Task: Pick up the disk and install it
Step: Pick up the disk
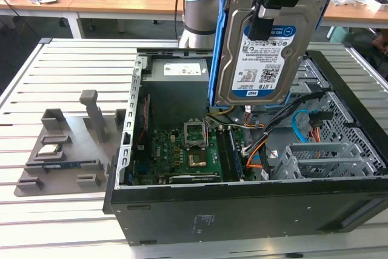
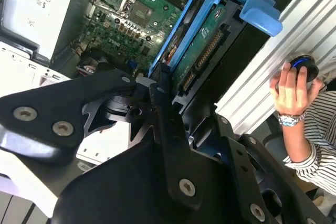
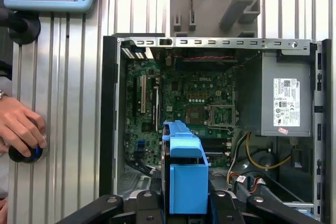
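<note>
One silver-grey rectangular hard disk (image 1: 267, 71) in a bright blue plastic frame hangs upright at the exterior view's upper middle, over the open black metal computer case (image 1: 242, 216), the black gripper (image 1: 268, 13) clamped on its upper end. Held by one end, it could swing or slip and snag the orange and blue cables (image 1: 297, 127) beside the grey metal bay (image 1: 330, 161), whose slot I cannot make out

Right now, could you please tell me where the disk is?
In the exterior view, the disk is held in the gripper, label facing the camera, up above the open computer case, toward the exterior view's right.
</note>
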`<state>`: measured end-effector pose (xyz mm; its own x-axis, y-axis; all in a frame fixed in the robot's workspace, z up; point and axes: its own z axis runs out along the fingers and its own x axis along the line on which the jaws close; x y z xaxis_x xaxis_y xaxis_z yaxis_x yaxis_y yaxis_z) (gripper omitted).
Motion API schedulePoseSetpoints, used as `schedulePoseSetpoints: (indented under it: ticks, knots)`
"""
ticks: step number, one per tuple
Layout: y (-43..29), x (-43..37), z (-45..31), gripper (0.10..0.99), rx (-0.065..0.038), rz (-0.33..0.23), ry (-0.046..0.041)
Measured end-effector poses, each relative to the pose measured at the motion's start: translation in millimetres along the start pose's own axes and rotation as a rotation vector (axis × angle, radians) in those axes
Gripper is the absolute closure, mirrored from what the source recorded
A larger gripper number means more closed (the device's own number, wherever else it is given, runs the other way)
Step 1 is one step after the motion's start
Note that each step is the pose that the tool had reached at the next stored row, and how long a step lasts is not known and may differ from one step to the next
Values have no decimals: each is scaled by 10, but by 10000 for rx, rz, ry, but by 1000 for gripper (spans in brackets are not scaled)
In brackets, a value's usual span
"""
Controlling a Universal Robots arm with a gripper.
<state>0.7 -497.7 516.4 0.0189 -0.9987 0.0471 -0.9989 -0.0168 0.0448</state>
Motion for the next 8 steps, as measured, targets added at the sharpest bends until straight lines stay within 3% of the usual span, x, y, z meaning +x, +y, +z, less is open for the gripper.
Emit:
schedulePoseSetpoints:
  ticks: [8]
  knots:
    - [2, 143, 11, 722, -1, 2, 37]
